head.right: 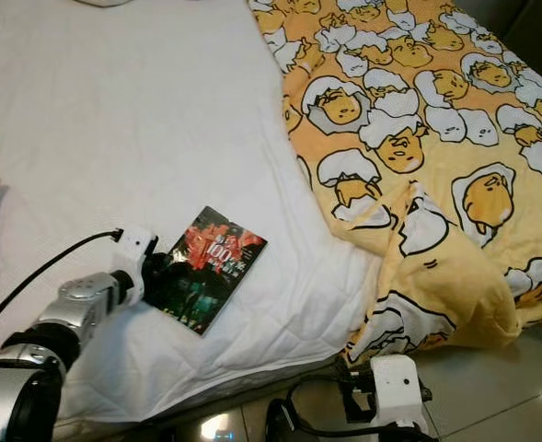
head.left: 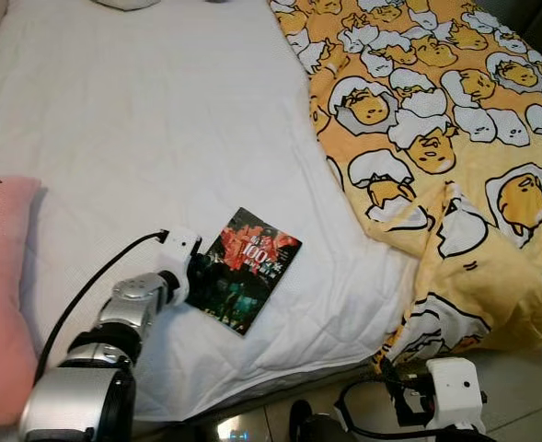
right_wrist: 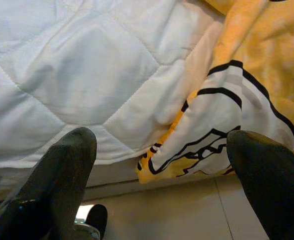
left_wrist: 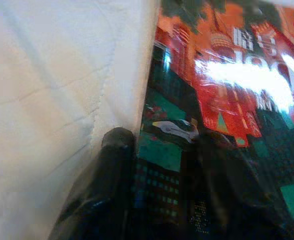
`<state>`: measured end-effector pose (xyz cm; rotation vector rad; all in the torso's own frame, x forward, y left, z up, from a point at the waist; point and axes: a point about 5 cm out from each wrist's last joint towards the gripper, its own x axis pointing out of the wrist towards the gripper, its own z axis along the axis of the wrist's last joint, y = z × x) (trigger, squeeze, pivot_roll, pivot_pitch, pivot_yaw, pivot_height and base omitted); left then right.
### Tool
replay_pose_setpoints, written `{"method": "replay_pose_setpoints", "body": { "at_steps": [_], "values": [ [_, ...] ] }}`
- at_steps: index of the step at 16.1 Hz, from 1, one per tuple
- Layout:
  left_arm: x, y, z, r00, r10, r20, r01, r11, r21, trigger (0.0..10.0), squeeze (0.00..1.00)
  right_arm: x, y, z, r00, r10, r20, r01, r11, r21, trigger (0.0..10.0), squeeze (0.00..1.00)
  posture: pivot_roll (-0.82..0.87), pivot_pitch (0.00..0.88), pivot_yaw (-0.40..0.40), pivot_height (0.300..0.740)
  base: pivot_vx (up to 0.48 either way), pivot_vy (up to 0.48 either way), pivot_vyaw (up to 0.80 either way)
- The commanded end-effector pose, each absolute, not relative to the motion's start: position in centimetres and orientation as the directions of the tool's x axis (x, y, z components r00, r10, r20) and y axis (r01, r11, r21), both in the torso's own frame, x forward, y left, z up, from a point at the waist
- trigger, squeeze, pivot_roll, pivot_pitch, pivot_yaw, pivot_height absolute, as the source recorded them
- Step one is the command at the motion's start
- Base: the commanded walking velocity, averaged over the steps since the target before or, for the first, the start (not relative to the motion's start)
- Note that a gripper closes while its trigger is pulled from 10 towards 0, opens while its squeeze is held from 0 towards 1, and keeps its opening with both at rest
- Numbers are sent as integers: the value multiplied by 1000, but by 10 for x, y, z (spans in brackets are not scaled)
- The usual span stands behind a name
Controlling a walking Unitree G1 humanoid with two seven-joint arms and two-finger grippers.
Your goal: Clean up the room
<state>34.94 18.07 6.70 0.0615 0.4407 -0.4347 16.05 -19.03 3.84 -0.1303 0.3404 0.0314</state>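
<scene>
My left gripper (head.left: 197, 276) is at the near edge of the glossy red-and-dark paperback book (head.left: 245, 268) lying flat on the white quilted bedsheet (head.left: 142, 138) (can't tell if it's actually pinched). Right gripper (right_wrist: 161, 165) hangs spread wide, holding nothing, beside the yellow cartoon-egg blanket (head.left: 436, 120).

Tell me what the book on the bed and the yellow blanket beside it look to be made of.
Book: apparently a paperback with a glossy cover or plastic wrap, judging by the bright glare across its red and dark print in the left wrist view. The left gripper is at its edge.
Yellow blanket: soft matte fabric, possibly fleece or cotton; it folds and slumps over the bed's edge without shine.
</scene>
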Motion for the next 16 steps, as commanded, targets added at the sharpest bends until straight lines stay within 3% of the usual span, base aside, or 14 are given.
{"method": "replay_pose_setpoints", "body": {
  "at_steps": [1,8,12,16],
  "values": [
    [335,176,43,786,-368,-496,361,926,-115,0,0,157,-198,34,935,-19,-355,-31,990,-135,10000,0,-134,248,-71,740,0,0,0],
    [336,168,45,846,-362,-391,295,929,-223,0,0,164,-192,30,939,-6,-345,-37,992,-119,10000,0,-95,220,-48,740,0,0,0],
    [349,164,67,896,-366,-251,289,910,-296,0,0,176,-190,28,944,2,-329,-43,992,-117,10000,0,-65,183,-36,740,0,0,0],
    [367,181,106,950,-307,-62,270,903,-334,0,0,190,-188,28,953,14,-304,-51,992,-115,10000,0,-25,140,-24,740,0,0,0]
  ]
}}
